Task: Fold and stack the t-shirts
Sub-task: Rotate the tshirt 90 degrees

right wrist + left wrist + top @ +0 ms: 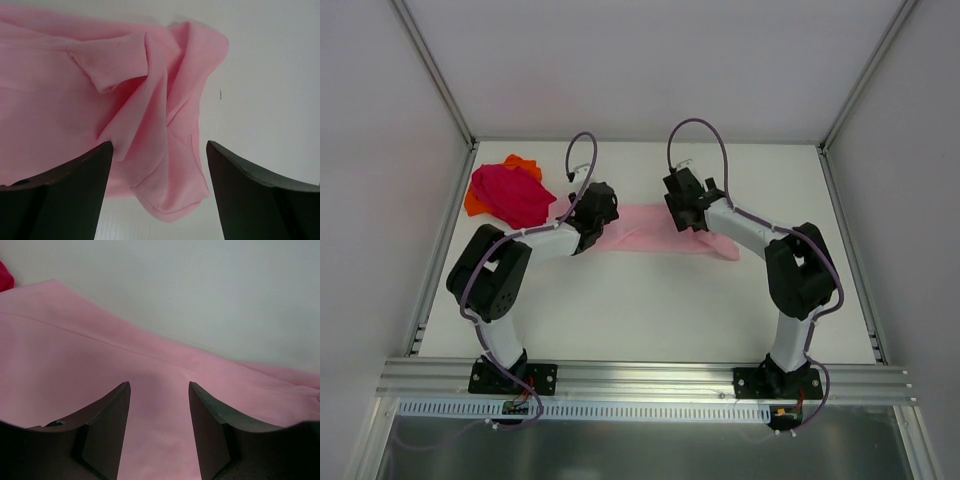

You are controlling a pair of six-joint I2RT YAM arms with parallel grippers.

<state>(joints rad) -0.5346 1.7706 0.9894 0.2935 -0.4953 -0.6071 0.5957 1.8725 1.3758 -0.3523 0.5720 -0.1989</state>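
Light pink t-shirt (642,228) lies spread; arms (548,241) cover parts.

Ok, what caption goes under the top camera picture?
Left arm and right arm lean over the light pink t-shirt, magenta t-shirt and orange t-shirt heaped far left.

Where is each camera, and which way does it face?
Top external: overhead behind the robot, facing the table; both arms show.
Left wrist: on the left arm, looking past the open left end effector at the light pink t-shirt.
Right wrist: right arm, past the open right end effector, at its crumpled end.
All three share that t-shirt.
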